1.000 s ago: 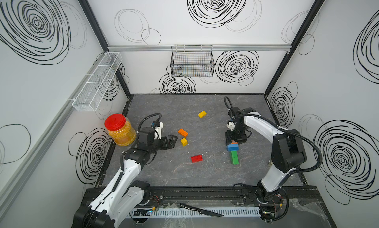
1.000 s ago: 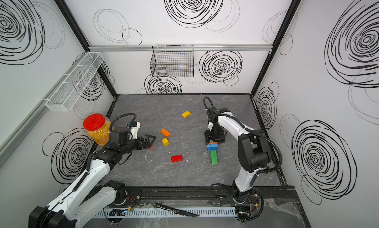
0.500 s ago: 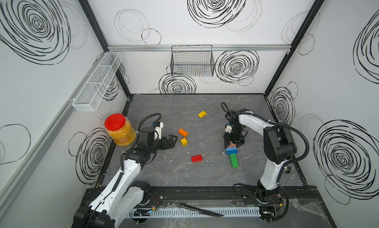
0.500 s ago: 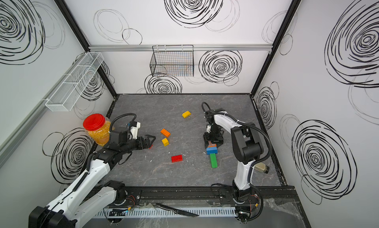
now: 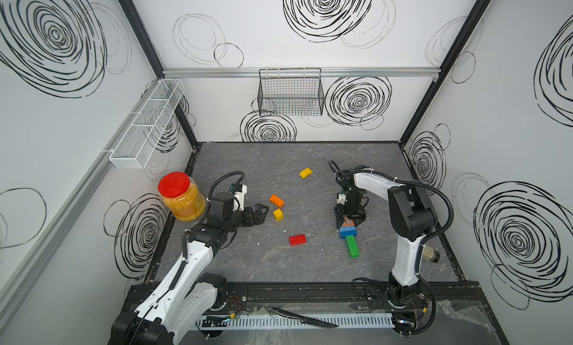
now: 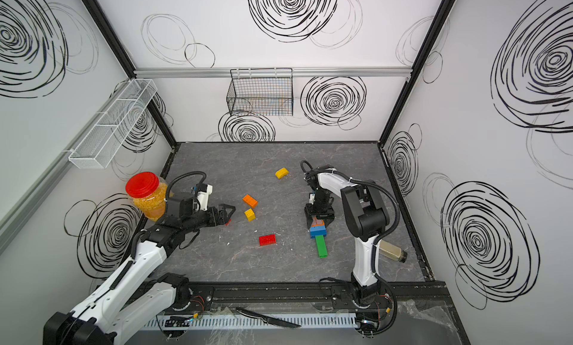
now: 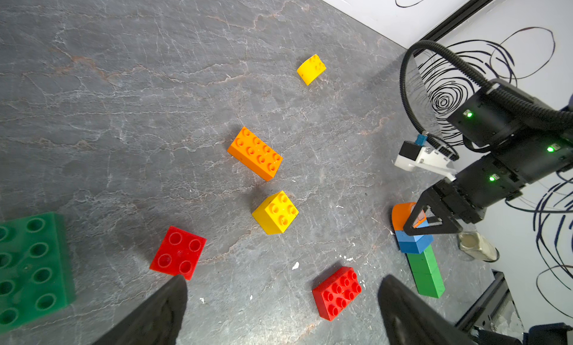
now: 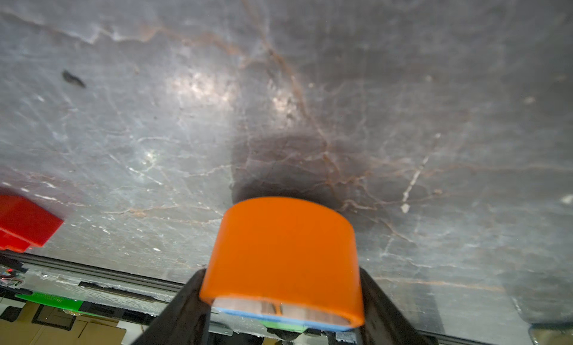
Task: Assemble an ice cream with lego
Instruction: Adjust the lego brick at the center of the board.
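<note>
We see white walls (image 5: 248, 18) scrawled with black spirals, a grey veined floor (image 5: 263, 160) at lower centre, a black wire basket (image 5: 291, 93) upper centre, a white mesh shelf (image 5: 147, 123) left.

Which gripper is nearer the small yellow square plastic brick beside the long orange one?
Left. The left gripper is open, just beside the small yellow square plastic brick. The right gripper is well off to its other side, closed on the orange round-topped plastic brick.
</note>
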Controlling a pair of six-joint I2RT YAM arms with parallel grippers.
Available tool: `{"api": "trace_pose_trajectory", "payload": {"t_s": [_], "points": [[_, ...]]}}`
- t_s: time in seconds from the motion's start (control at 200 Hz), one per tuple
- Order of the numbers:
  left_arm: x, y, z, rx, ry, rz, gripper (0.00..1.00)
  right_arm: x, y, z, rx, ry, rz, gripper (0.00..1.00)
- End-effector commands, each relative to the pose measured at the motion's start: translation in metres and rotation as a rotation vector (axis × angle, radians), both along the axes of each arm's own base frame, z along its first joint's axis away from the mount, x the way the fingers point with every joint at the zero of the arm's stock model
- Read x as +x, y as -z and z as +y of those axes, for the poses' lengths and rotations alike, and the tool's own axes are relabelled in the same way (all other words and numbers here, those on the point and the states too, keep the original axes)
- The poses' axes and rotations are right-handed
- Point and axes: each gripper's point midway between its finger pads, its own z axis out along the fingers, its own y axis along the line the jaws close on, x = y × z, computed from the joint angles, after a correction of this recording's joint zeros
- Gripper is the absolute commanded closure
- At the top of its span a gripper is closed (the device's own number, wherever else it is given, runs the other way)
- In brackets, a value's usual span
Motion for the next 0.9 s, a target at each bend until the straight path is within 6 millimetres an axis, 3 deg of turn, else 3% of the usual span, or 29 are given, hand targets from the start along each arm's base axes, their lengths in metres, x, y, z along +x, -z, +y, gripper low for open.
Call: {"api": "trace_pose_trajectory", "payload": {"t_s": [0.0, 0.095, 0.495, 0.896], "points": [[0.001, -0.006, -0.002, -0.013, 0.006, -0.021, 0.01, -0.003, -0.002, 0.001, -0.011, -0.018, 0.032, 0.90], [0.002, -0.006, -0.001, -0.013, 0.004, -0.020, 0.01, -0.001, -0.001, 0.001, -0.026, -0.035, 0.019, 0.69], [0.002, -0.004, 0.000, -0.007, -0.003, -0.017, 0.01, 0.007, -0.009, -0.001, -0.062, -0.076, -0.093, 0.23], [0.002, -0.002, 0.000, -0.003, -0.004, -0.012, 0.01, 0.007, -0.018, 0.001, -0.133, -0.064, -0.276, 0.05]]}}
